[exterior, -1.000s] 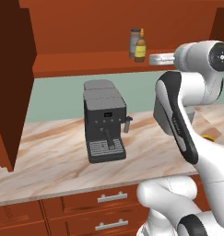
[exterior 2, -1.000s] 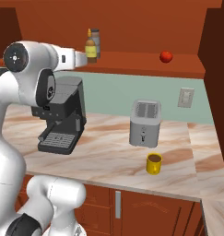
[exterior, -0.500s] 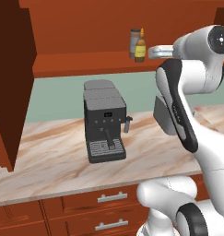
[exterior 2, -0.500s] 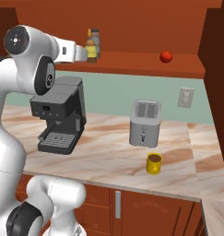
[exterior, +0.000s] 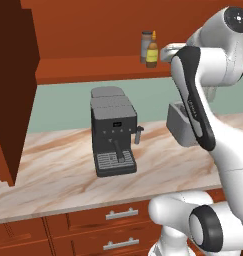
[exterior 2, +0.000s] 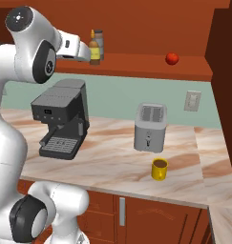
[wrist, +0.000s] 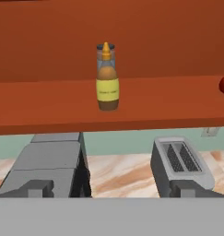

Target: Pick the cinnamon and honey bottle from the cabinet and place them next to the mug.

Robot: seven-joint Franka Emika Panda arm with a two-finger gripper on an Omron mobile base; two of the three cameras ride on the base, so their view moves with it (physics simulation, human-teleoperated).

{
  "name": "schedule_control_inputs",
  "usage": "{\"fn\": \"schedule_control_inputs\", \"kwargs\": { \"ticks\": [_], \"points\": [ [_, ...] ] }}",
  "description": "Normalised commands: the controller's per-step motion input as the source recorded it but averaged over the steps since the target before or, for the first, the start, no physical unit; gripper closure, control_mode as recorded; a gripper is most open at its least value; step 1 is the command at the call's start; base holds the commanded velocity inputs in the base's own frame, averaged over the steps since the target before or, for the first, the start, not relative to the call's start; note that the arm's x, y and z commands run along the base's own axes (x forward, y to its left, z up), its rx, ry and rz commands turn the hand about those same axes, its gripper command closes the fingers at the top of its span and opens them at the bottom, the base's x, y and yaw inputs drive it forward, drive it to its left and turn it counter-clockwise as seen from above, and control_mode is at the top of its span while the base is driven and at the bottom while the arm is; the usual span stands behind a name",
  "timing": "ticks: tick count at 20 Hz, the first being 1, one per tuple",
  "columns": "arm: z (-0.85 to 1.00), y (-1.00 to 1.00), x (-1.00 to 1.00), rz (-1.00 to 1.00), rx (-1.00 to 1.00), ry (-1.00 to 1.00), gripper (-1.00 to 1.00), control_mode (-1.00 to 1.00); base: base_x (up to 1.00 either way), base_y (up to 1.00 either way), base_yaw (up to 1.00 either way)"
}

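In front of me the cabinet [wrist: 168, 99] shelf carries the honey bottle [wrist: 107, 83], upright near its front edge. The cinnamon [exterior: 146, 46] stands just behind the honey bottle, touching or nearly so. A small red fruit [exterior 2: 172, 58] sits well off to the bottle's right on the same shelf. Below the shelf, the marble counter [exterior 2: 112, 162] holds a black coffee machine [exterior 2: 62, 116] under the bottle, a grey toaster [exterior 2: 150, 126] to its right, and the yellow mug [exterior 2: 159, 168] just in front of the toaster.

Honey bottle [wrist: 107, 78] on the cabinet [wrist: 49, 103] shelf, directly before the cinnamon [exterior: 146, 46]; mug [exterior 2: 159, 168] before the toaster [exterior 2: 150, 127]
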Motion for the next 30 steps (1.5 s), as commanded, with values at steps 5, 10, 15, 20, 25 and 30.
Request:
{"fn": "schedule_control_inputs", "kwargs": {
  "ticks": [5, 10, 15, 20, 25, 30],
  "points": [
    [-0.18, 0.00, 0.30, 0.00, 0.00, 0.00, -1.00, -1.00, 0.00, 0.00, 0.00],
    [-0.11, 0.00, 0.48, 0.00, 0.00, 0.00, -1.00, -1.00, 0.00, 0.00, 0.00],
    [0.00, 0.00, 0.50, 0.00, 0.00, 0.00, -1.00, -1.00, 0.00, 0.00, 0.00],
    [0.00, 0.00, 0.38, 0.00, 0.00, 0.00, -1.00, -1.00, 0.00, 0.00, 0.00],
    [0.00, 0.00, 0.34, 0.00, 0.00, 0.00, -1.00, -1.00, 0.00, 0.00, 0.00],
    [0.00, 0.04, 0.32, 0.00, 0.00, 0.00, -1.00, -1.00, 0.00, 0.00, 0.00]
  ]
}}
